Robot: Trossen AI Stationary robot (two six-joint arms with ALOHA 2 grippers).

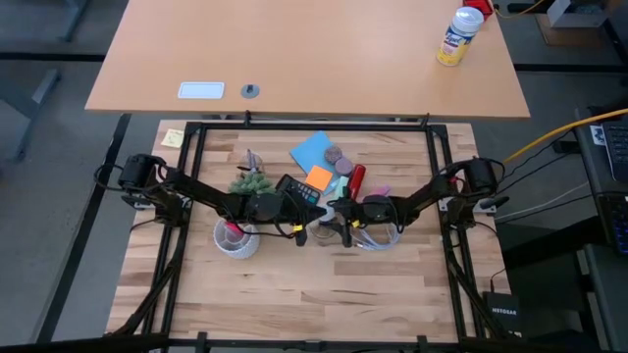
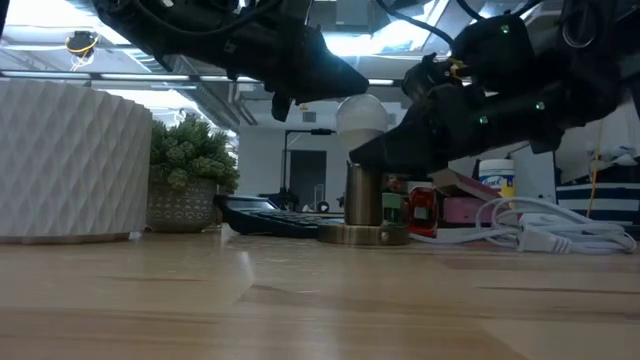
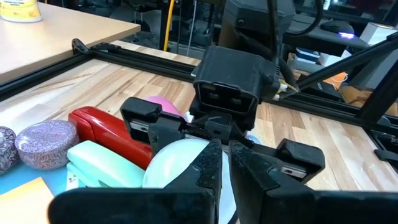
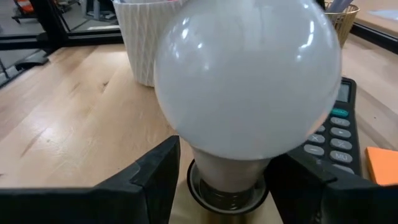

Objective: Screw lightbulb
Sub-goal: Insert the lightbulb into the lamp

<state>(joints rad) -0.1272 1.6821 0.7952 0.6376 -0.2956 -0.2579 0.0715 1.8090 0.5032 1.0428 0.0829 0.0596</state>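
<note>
**Right fingers flank a white bulb sitting in its socket; left fingers pressed together just above it**

The right gripper's point(image 4: 227, 180) two dark fingers point(image 4: 146, 180) stand spread, one on each side of the neck of the small white rounded lightbulb point(image 4: 249, 81). From the right wrist view I cannot tell whether they touch the neck or sit just clear of it. The bulb's greyish screw end rests in the mouth of a brass-coloured cylindrical socket point(image 2: 364, 197), which stands upright on a flat round base on the pale wooden table point(image 2: 320, 300). In the low view the bulb point(image 2: 362, 114) sits upright on top of that socket, near the middle of the table.

The left gripper point(image 3: 225, 163) hangs just above the bulb with its dark fingers point(image 3: 208, 165) pressed nearly together and nothing between them; the white dome point(image 3: 177, 162) shows just beneath them.

In the high view both dark arms reach inward from the table's sides, and the left gripper point(image 1: 294, 228) and right gripper point(image 1: 339, 224) meet near the centre.

Just beside the bulb lies a black calculator point(image 4: 342, 134) with grey and teal keys. On the left arm's side stands a white ribbed pot point(image 2: 70, 160), and next to it a small green plant in a woven pot point(image 2: 190, 170). On the far side of the socket are a red stapler point(image 3: 109, 130), a mint-green block point(image 3: 102, 165) and a purple glittery round stone point(image 3: 46, 143). A coiled white cable point(image 2: 540, 230) lies on the right arm's side.
</note>
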